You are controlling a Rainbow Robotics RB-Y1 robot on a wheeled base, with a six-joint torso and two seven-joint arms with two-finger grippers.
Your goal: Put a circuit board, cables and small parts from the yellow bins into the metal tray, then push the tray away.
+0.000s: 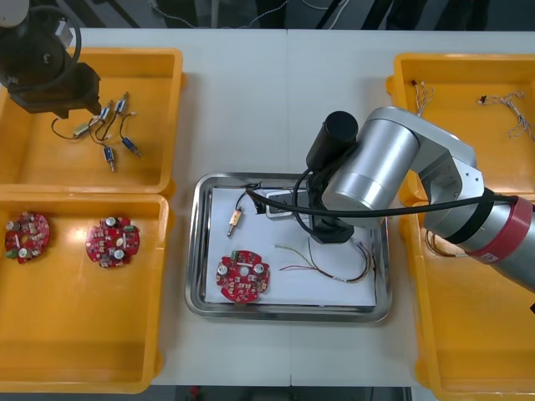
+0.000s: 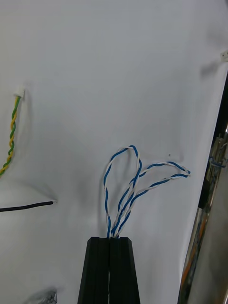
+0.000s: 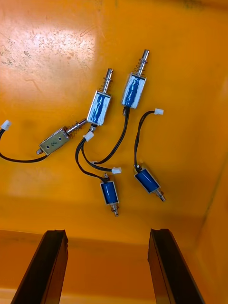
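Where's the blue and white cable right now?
Right wrist view: the blue and white cable is pinched in the right gripper over the white-lined metal tray.

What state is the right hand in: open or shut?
Shut on the twisted blue and white cable: on the right hand the fingers meet, cable loops emerging between their tips.

Light worktop (image 1: 251, 100). Carries far left bin (image 1: 50, 163) and near left bin (image 1: 75, 326), yellow, edge to edge; likewise far right bin (image 1: 456, 125) and near right bin (image 1: 468, 334). Holds the metal tray (image 1: 195, 251) between the two near bins.
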